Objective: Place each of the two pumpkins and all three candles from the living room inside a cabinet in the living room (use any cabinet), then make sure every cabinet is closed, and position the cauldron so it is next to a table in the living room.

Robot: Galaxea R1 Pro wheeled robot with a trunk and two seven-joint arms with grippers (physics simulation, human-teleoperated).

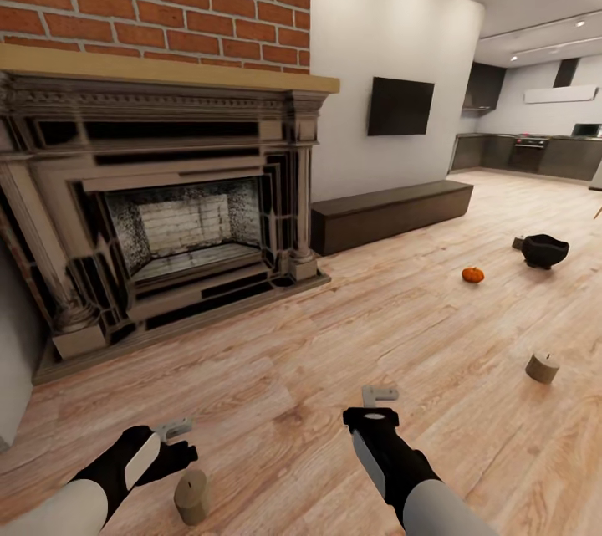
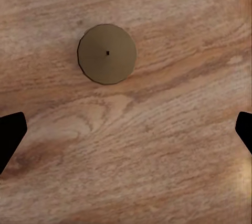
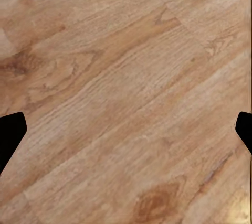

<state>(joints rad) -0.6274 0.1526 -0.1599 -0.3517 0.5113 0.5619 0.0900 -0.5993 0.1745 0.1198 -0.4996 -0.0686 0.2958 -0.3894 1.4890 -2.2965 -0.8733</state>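
Head view is looking over a light wood plank floor [image 1: 334, 352] toward a brick fireplace [image 1: 167, 185] at about 10 o'clock. A long dark-brown cabinet [image 1: 391, 214] is standing against the white wall at about 1 o'clock, under a wall-mounted black TV [image 1: 400, 106], and its front is looking closed.

The left gripper [image 1: 174, 429] is hanging at about 7 o'clock, low over the floor. One candle [image 1: 192, 497] is standing upright just beside it, a little nearer to the robot. In the left wrist view this same candle [image 2: 107, 54] is showing its round pale top with a small dark wick point, and it is lying ahead of the fingers, not between them. The two dark fingertips [image 2: 10, 135] are sitting at the opposite edges of that picture, so the jaws are standing wide apart and holding nothing.

The right gripper [image 1: 380, 394] is hanging at about 5 o'clock over bare planks. In the right wrist view its fingertips [image 3: 10, 135] are also standing far apart with only wood between them.

A second candle [image 1: 543, 368] is standing on the floor at about 3 o'clock. Further away, at about 2 o'clock, a small orange pumpkin [image 1: 473, 274] is sitting on the planks, and the black cauldron [image 1: 545, 250] is standing beyond it. I cannot tell if something is lying inside the cauldron. A small grey object [image 1: 518, 242] is touching or nearly touching its left side, too small to identify.
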